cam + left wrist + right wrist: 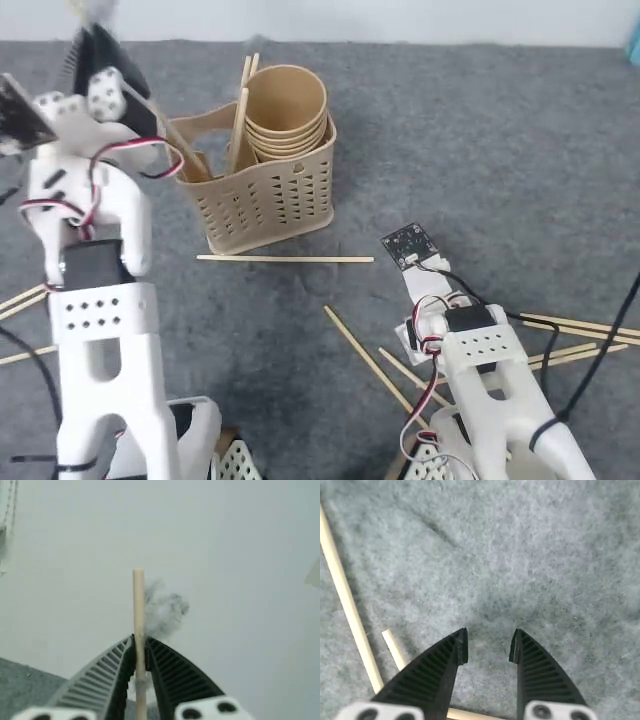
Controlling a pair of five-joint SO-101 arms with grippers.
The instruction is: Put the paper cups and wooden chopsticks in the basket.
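Left jaws pinch a chopstick (138,610) raised beside the basket (265,200), which holds the cups (286,100). Right jaws hang spread over the worktop (545,555). Released aslant, the chopstick could tip outside.

Soft, even light across the table (500,150) (faint shadow beneath the basket (265,200))

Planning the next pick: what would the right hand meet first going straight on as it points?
Likely the bare grey mat; the long chopstick lies off its line.
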